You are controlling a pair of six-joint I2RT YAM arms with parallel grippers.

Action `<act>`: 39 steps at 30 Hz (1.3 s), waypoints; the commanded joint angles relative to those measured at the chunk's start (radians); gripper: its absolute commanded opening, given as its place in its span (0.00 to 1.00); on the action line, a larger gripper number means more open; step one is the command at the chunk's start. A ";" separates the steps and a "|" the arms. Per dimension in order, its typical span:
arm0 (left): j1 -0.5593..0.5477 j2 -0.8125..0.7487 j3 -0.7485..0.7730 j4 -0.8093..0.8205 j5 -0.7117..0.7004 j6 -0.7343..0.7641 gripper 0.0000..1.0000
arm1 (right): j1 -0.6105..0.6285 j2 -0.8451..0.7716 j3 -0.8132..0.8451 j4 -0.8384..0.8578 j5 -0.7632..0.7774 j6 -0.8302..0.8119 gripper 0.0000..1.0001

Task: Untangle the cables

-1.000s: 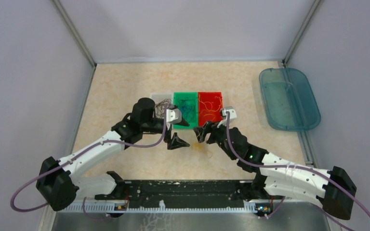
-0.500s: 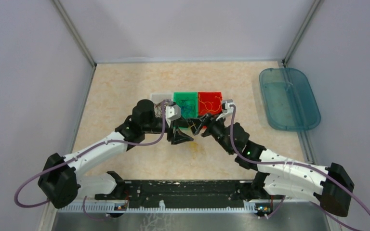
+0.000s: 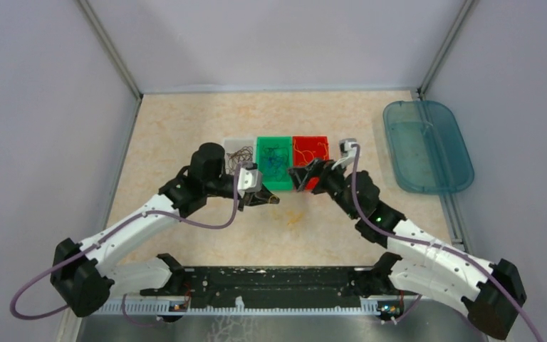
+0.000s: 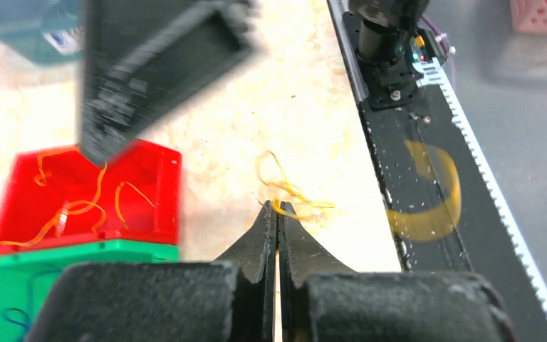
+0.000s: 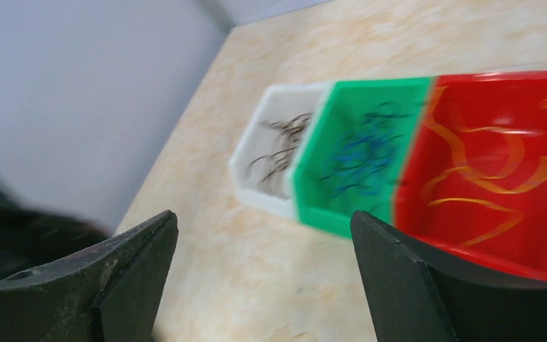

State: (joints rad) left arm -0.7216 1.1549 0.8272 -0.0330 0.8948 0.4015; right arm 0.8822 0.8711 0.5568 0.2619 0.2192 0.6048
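A loose yellow-orange cable (image 4: 288, 189) curls on the beige table in front of the bins. My left gripper (image 4: 278, 206) is shut with its tips pinching one end of that cable; in the top view the left gripper (image 3: 271, 201) hangs over the table below the green bin. My right gripper (image 3: 303, 178) hangs open and empty at the red bin's near-left corner; its jaws (image 5: 263, 235) stand wide apart. More cables lie sorted: brown ones in the white bin (image 5: 256, 196), blue in the green bin (image 5: 327, 214), orange in the red bin (image 5: 470, 249).
The three bins, white (image 3: 236, 140), green (image 3: 274, 138) and red (image 3: 310, 137), stand in a row mid-table. A teal tray (image 3: 427, 146) lies at the far right. The black base rail (image 3: 271, 281) runs along the near edge. Grey walls enclose three sides.
My left gripper has shut on the yellow-orange cable. My right gripper has opened wider and moved away from it, back toward the red bin.
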 commanded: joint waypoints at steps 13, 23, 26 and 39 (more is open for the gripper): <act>0.002 -0.180 0.019 -0.354 0.066 0.510 0.00 | -0.364 0.334 0.300 -0.346 -0.007 -0.063 0.55; 0.002 -0.208 0.019 -0.254 0.069 0.408 0.00 | -0.375 0.526 0.345 -0.300 0.093 -0.091 0.18; 0.002 -0.206 0.025 -0.231 0.072 0.399 0.00 | -0.374 0.577 0.351 -0.262 0.088 -0.105 0.15; 0.002 -0.222 0.040 -0.220 0.062 0.370 0.00 | -0.374 0.836 0.427 -0.188 0.023 -0.100 0.00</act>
State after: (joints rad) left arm -0.7219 0.9531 0.8410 -0.2752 0.9375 0.7811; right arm 0.5182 1.6436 0.9325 0.0086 0.2737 0.5068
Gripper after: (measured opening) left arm 0.009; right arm 0.008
